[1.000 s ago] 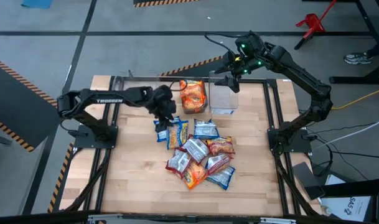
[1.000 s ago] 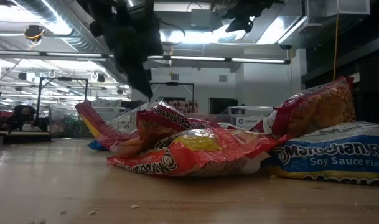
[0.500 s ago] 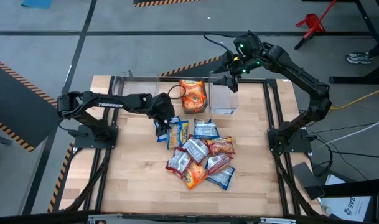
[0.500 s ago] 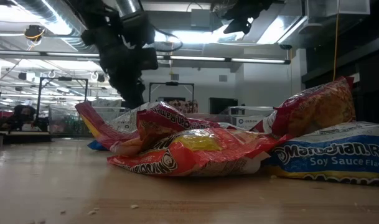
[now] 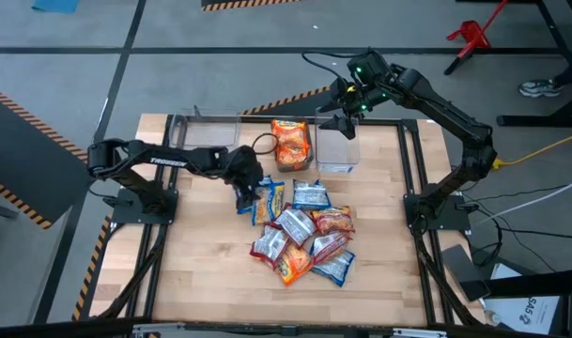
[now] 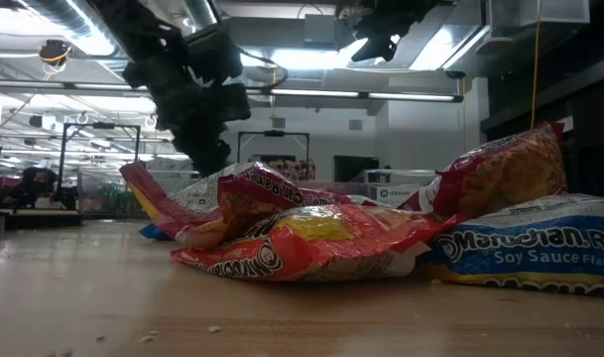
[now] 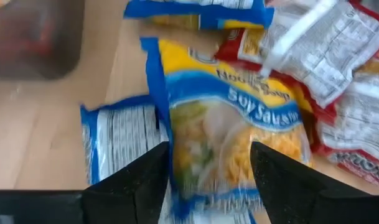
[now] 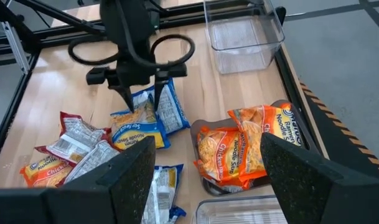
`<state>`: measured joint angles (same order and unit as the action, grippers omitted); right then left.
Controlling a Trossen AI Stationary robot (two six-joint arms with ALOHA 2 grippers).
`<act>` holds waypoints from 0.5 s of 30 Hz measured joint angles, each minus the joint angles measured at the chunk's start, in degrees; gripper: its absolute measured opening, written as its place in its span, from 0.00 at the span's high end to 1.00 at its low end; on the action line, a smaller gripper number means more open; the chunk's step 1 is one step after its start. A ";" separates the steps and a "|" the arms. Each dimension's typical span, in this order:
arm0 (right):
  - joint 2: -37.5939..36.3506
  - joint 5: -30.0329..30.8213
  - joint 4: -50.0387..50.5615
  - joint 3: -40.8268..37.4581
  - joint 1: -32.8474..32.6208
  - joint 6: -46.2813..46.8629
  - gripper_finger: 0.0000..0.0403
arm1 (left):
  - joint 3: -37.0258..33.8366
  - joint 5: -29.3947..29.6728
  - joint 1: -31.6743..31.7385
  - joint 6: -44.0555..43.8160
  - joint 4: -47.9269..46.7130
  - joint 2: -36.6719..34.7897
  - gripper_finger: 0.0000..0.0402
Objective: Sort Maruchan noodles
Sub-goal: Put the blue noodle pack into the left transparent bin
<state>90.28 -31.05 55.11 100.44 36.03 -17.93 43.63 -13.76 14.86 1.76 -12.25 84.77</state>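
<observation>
Wooden table (image 5: 201, 272) carries everything, with a wide bare area on the near side and on the left side, so there is good room to move there. At the far edge stand clear bins: one bin (image 5: 293, 148) already holds orange packets (image 8: 239, 149), an empty bin (image 5: 338, 152) is just beside it, and another bin (image 5: 206, 130) stands further to the left. Most Maruchan noodles (image 5: 300, 230) lie in a loose pile in the middle, many of them overlapping. The left gripper (image 5: 249, 191) is low over the left end of this pile, its fingers spread on both sides of a blue-and-yellow packet (image 7: 229, 130) and not yet closed on it. A second blue packet (image 7: 117, 140) lies touching this one and partly under it, so I think the fingers may catch both, or the crinkly film may slip out during lifting. The right gripper (image 5: 338, 120) waits above the empty bin with its fingers apart and holds nothing. If the left arm brings a packet toward the far bins, the two arms could come close there.
</observation>
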 joint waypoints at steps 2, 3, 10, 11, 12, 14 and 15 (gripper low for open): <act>0.00 -0.01 0.00 0.00 0.00 0.07 0.31 | -0.06 0.04 -0.45 -0.17 0.91 0.96 0.49; 0.00 0.00 0.00 0.00 0.00 0.09 0.31 | -0.06 -0.11 -0.64 -0.24 1.69 1.72 0.50; 0.00 0.02 -0.02 0.00 0.00 1.31 0.31 | -0.08 -0.68 -0.89 -4.28 1.54 3.98 0.62; 0.00 0.02 -0.04 0.00 0.00 1.40 0.31 | -0.08 -0.46 -0.91 -4.40 1.54 3.98 0.64; 0.00 0.02 -0.05 0.00 0.00 1.42 0.31 | -0.08 -0.31 -0.91 -4.57 1.51 3.98 0.67; 0.00 0.02 -0.05 0.00 0.00 1.42 0.31 | -0.08 -0.29 -0.89 -5.44 1.51 3.98 0.73; 0.00 0.00 -0.07 0.00 0.00 1.41 0.31 | -0.08 -0.31 -0.88 -5.97 1.48 3.98 0.76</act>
<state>90.28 -31.05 55.05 100.44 36.03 -16.52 43.55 -14.06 13.99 -4.21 -10.76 88.75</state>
